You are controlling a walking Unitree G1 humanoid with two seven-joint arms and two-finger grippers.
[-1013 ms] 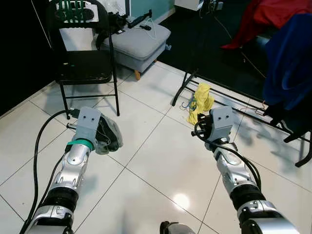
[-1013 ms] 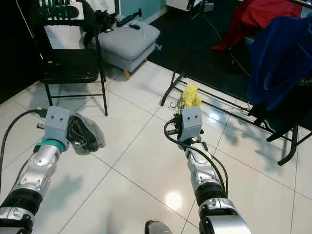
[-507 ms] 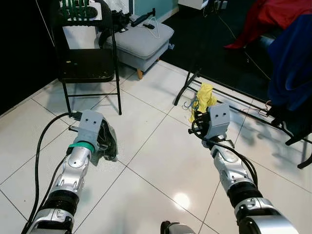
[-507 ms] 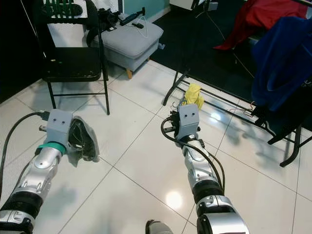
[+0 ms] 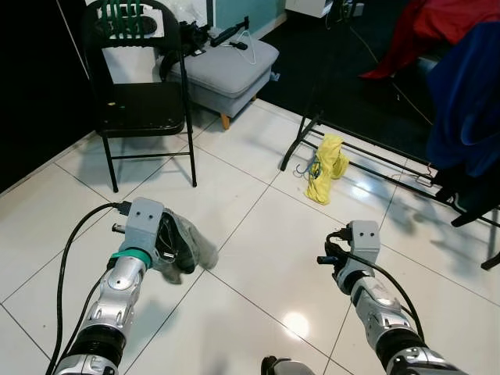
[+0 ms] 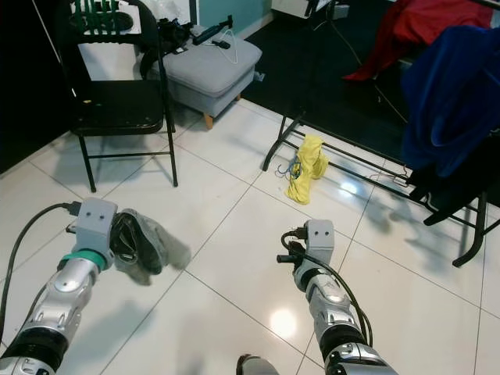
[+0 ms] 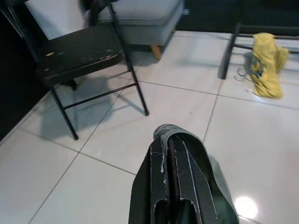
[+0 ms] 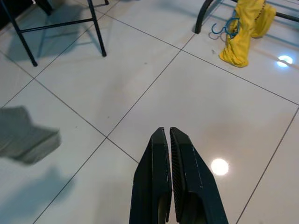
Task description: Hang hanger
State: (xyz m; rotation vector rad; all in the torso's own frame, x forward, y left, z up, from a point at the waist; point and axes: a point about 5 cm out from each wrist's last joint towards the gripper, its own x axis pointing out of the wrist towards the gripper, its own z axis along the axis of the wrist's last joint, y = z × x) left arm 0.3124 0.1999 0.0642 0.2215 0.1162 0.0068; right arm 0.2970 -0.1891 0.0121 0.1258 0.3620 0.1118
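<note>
The hanger [image 5: 303,167], tangled in a yellow garment [image 5: 326,166], lies on the floor against the rack [image 5: 367,156] foot. Left end effector [image 7: 170,175] is clamped on grey cloth [image 5: 181,244]; right end effector [image 8: 168,175], fingers together and empty, hovers short of the rack.

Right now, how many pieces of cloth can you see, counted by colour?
Yellow: 1, the yellow garment on the floor by the rack.
Grey: 1, the grey cloth in the left gripper.
Blue: 1, the blue garment hanging on the rack.
Red: 1, the red garment behind it.
Black: 1, the black garment hanging by the blue one.
Total: 5.
</note>
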